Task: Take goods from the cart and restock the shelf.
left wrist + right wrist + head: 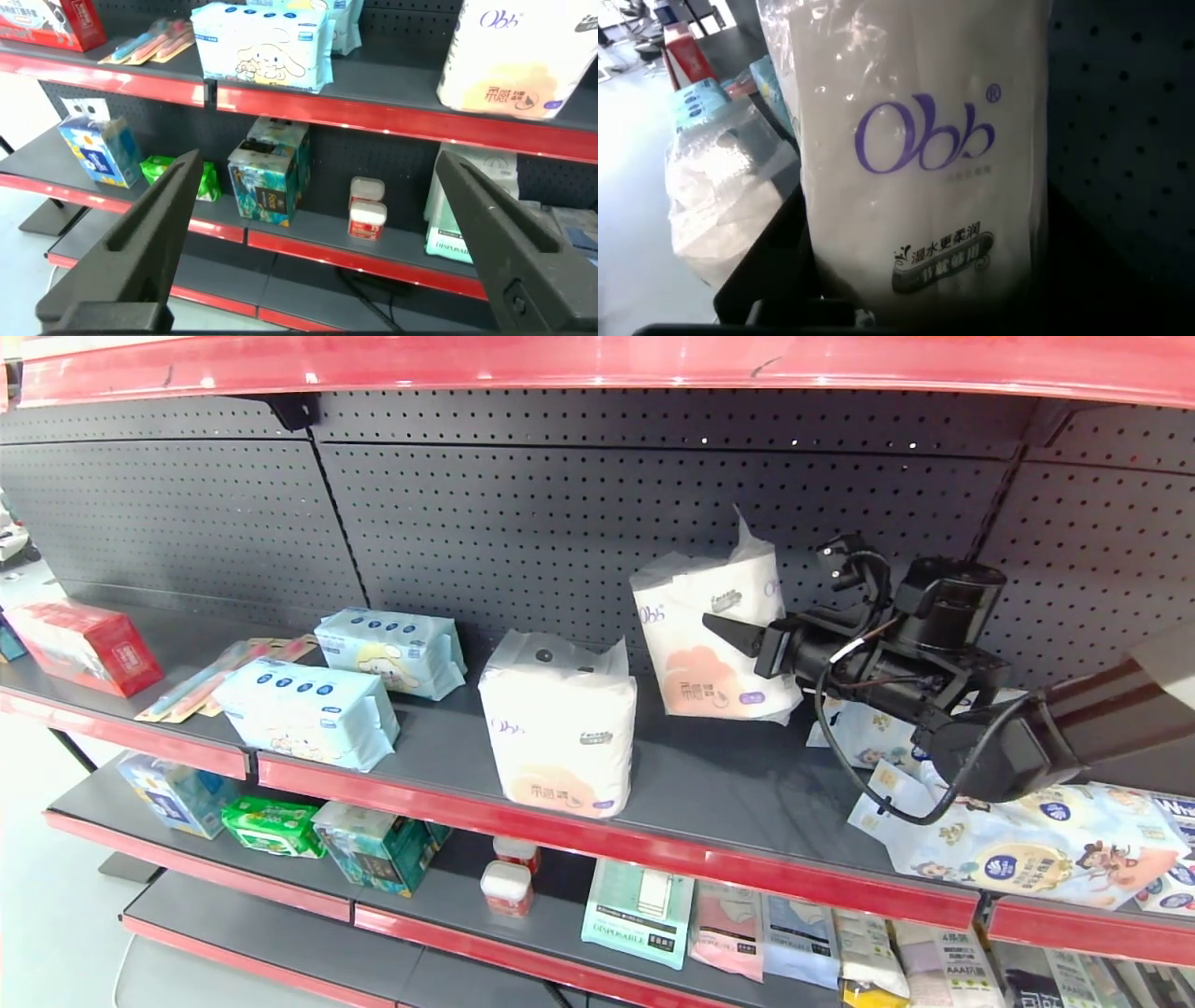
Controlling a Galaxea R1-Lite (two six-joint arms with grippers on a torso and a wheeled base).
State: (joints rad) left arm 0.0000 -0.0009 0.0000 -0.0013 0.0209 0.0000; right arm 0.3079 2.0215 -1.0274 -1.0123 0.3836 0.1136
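A white tissue pack (pixel 714 644) stands tilted near the pegboard back of the middle shelf (pixel 728 775). My right gripper (pixel 726 631) is shut on it from the right, with one dark finger across its front. The same pack (pixel 924 187) looms close in the right wrist view. A second, matching white tissue pack (pixel 560 723) stands upright at the shelf's front edge, to the left. Lower down, in front of the shelves, my left gripper (pixel 318 243) hangs open with nothing between its fingers (pixel 140 252).
Two blue tissue packs (pixel 303 709), toothbrush cards (pixel 201 677) and a red box (pixel 84 644) lie to the left. Printed packs (pixel 1027 840) lie on the right under my arm. The lower shelf (pixel 308 243) holds boxes and jars. A red shelf edge (pixel 597 364) runs overhead.
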